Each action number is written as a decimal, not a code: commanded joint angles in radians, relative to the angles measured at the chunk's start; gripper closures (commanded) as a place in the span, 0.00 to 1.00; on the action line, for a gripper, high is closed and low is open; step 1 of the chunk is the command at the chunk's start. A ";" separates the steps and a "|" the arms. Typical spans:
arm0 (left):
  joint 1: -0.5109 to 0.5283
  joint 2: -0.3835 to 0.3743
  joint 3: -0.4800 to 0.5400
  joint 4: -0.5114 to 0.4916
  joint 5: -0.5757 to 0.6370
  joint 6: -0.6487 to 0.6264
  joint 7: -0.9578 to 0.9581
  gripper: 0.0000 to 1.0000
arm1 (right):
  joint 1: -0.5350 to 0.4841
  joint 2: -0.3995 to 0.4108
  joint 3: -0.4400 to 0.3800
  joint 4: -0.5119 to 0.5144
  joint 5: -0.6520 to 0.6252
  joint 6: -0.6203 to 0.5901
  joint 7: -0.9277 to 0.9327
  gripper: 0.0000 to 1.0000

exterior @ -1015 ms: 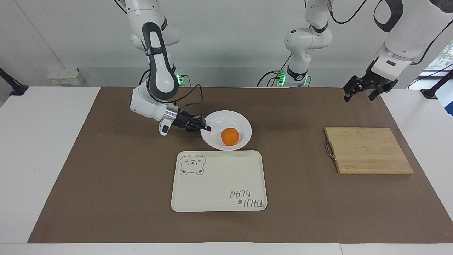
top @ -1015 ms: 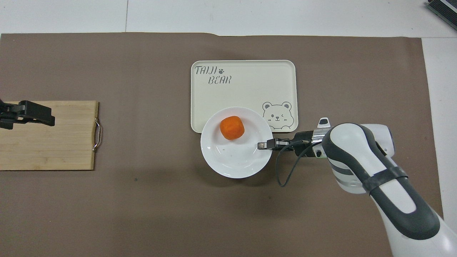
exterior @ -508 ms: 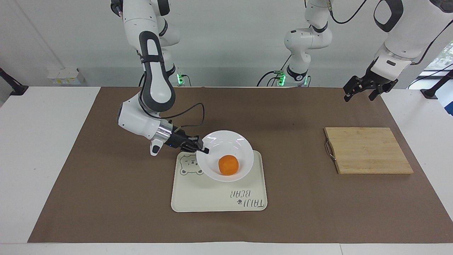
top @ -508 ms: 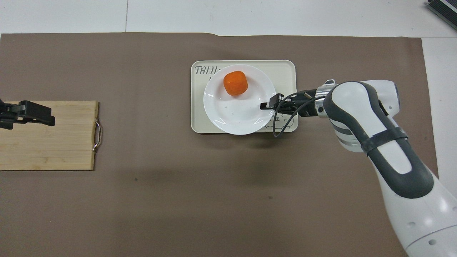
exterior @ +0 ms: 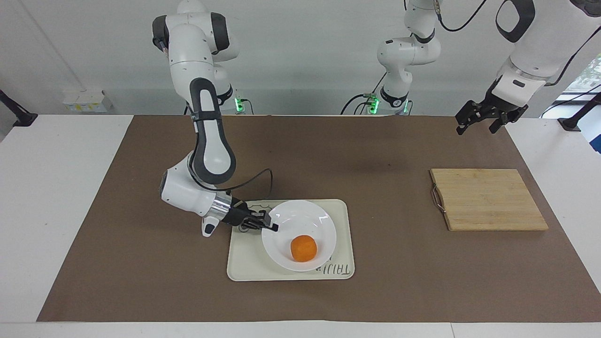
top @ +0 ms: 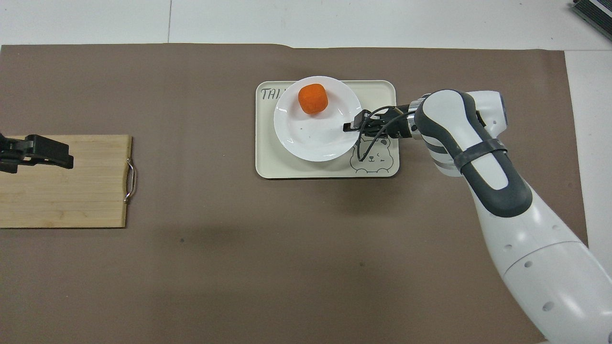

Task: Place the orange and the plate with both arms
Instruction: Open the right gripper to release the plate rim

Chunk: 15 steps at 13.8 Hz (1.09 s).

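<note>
The white plate [exterior: 300, 218] [top: 311, 138] is over the cream tray [exterior: 244, 263] [top: 325, 169], low on it; I cannot tell whether it rests there. The orange [exterior: 303, 248] [top: 312, 98] lies in the plate, at the side farther from the robots. My right gripper [exterior: 271, 226] [top: 350, 127] is shut on the plate's rim at the side toward the right arm's end of the table. My left gripper [exterior: 486, 119] [top: 36, 153] hangs open and empty in the air, over the left arm's end of the table by the cutting board.
A bamboo cutting board [exterior: 486, 199] [top: 76, 191] with a metal handle lies toward the left arm's end. A brown mat [exterior: 375, 155] covers the table. The tray's bear drawing [top: 375, 157] shows beside the plate.
My right gripper has carried the plate with the orange away from the robots, from the mat onto the tray area. The left arm has not moved.
</note>
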 commanded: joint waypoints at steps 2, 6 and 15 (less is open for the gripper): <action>0.003 0.012 -0.001 0.027 0.012 -0.027 -0.011 0.00 | -0.009 -0.007 0.002 -0.009 -0.006 -0.019 -0.038 1.00; 0.003 0.012 -0.001 0.027 0.010 -0.027 -0.011 0.00 | -0.009 -0.015 -0.009 -0.036 -0.024 -0.020 -0.043 1.00; 0.003 0.012 -0.001 0.027 0.010 -0.027 -0.011 0.00 | -0.009 -0.039 -0.023 -0.029 -0.160 -0.017 -0.011 0.00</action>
